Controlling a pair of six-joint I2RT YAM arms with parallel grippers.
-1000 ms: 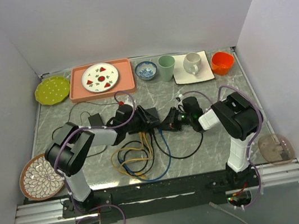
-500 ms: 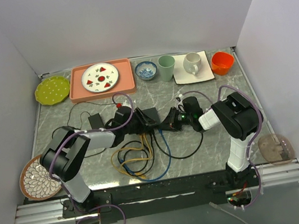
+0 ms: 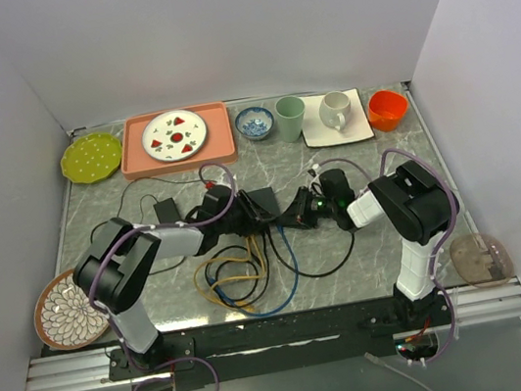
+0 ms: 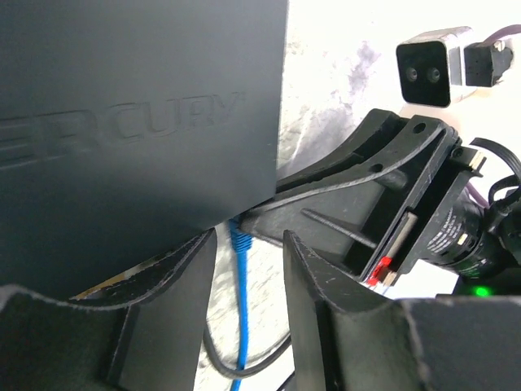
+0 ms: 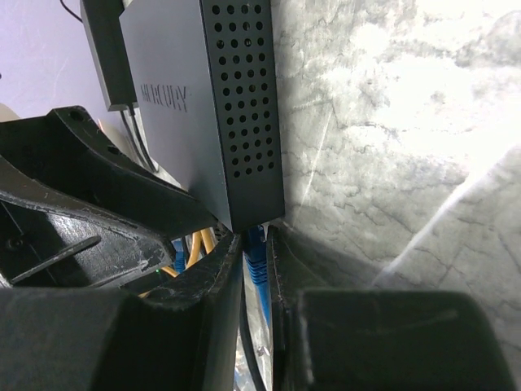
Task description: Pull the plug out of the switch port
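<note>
1. Where the two arms meet at mid-table, the switch [image 3: 261,200] lies flat on the marble. Its socket edge faces the near side, and the cables leave it toward the arm bases. Both grippers overlap it, so its long axis cannot be told.
2. The blue plug [image 5: 256,248] meets the socket edge at one corner. The blue cable [image 3: 288,256] runs from it into a loop beside the yellow cables [image 3: 225,272].
3. The right gripper [image 3: 295,212] is clenched on the blue plug, one finger on each side, just below the switch.
4. The left gripper [image 3: 242,213] is released. Its fingers [image 4: 175,273] stand apart at the switch's edge with only the blue cable between them, untouched.
5. Containers along the back:
   - a pink tray [image 3: 222,142] holds a white plate [image 3: 175,135];
   - a small patterned bowl [image 3: 254,123], a green cup [image 3: 291,118] and an orange bowl [image 3: 387,109], contents not visible;
   - a white mug [image 3: 333,110] stands on a square saucer [image 3: 359,128];
   - a green plate [image 3: 91,157] lies at the back left.
6. A patterned plate [image 3: 70,310] overhangs the table's [image 3: 375,167] left near edge.
7. Bare marble shows between the switch and the back row, and to the right of the right arm. The cable tangle fills the near side.
</note>
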